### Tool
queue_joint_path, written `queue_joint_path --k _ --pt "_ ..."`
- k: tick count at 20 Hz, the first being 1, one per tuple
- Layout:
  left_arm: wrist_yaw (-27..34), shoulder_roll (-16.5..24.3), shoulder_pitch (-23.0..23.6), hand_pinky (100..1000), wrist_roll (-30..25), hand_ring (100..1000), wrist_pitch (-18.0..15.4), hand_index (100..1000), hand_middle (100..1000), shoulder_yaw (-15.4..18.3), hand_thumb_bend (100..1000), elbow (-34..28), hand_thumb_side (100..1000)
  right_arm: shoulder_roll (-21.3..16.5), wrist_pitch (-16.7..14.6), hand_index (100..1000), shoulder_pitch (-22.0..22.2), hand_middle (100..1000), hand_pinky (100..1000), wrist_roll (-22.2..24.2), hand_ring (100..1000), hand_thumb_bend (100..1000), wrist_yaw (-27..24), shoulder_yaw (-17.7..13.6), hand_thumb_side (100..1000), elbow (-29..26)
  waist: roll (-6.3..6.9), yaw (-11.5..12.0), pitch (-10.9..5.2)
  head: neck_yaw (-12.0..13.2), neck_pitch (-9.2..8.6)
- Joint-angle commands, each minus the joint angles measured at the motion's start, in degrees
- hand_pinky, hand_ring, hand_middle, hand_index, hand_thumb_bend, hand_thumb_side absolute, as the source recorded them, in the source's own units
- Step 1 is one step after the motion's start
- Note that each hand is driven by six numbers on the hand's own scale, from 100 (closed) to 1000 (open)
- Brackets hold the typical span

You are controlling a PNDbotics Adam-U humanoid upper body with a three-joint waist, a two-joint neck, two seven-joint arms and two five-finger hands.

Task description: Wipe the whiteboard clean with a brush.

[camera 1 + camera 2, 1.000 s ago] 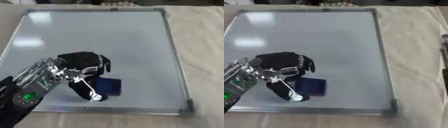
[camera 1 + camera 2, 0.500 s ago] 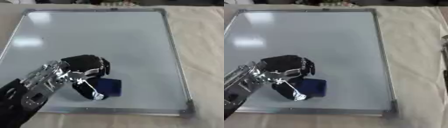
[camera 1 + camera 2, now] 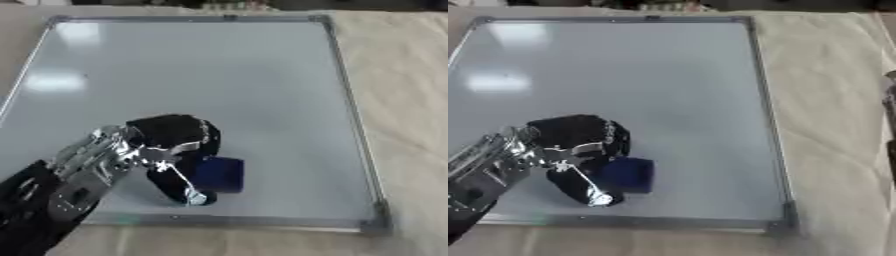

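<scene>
Left hand (image 3: 171,145) curled round dark blue block brush (image 3: 219,174), pressed on silver-framed whiteboard (image 3: 192,75) near lower edge. Board lay on beige cloth-covered desk (image 3: 407,100).

1. The whiteboard (image 3: 201,85) lies flat on the desk (image 3: 411,100), filling the left and middle of the view; bare desk runs along its right side and near edge.
2. The left hand (image 3: 171,145) rests on the board's near part — left of centre.
3. The brush (image 3: 219,174) sits on the board at that hand's right, touching it, just behind the near frame.
</scene>
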Motion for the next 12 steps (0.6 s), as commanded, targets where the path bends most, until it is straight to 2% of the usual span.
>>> queue_joint_path --k 1,6,12 --pt "-1.26 0.23 -0.68 719 0.78 697 -1.67 100 624 0.19 470 -2.06 352 -0.94 -0.05 842 -0.60 717 854 0.20 858 100 -0.21 -0.27 1000 -0.79 -0.06 -0.04 -1.06 0.07 -0.55" --pt "-2.94 -0.05 -0.32 714 1.95 701 -3.77 100 645 -0.41 456 -2.32 328 -0.86 -0.11 841 -0.62 714 854 0.40 856 100 -0.33 -0.24 1000 -0.79 -0.06 -0.13 -1.05 0.08 -0.64" --pt "-4.27 -0.82 0.24 708 2.70 695 -4.57 100 645 -0.89 413 -0.42 293 -0.79 -0.20 841 -0.59 713 854 0.47 856 100 -0.54 -0.25 1000 -0.79 -0.09 -0.20 -1.02 0.17 -0.72"
